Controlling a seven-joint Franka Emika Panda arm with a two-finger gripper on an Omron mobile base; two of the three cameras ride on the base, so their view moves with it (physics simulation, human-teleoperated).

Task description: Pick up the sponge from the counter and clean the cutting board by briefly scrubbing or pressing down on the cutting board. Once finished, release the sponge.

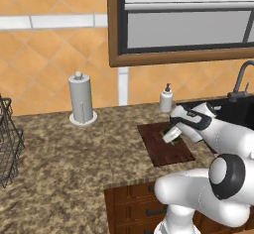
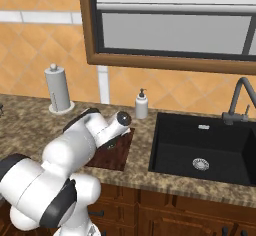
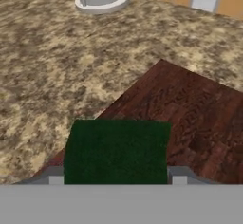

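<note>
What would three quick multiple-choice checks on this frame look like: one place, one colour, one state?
1. Where is the small flat green rectangular sponge?
A. in the black sink basin
B. over the dark reddish-brown wooden cutting board, between the fingers of the hand
C. beside the paper towel holder

2. What colour is the pump soap bottle by the wall?
A. white
B. blue
C. red

3. What state is the hand in?
A. open, nothing in it
B. shut on the faucet
C. shut on the sponge

Answers:
1. B: the hand view shows the sponge between both finger tips with board grain behind it.
2. A: it shows white in both base views.
3. C: the finger tips sit against both sides of the sponge.
</note>
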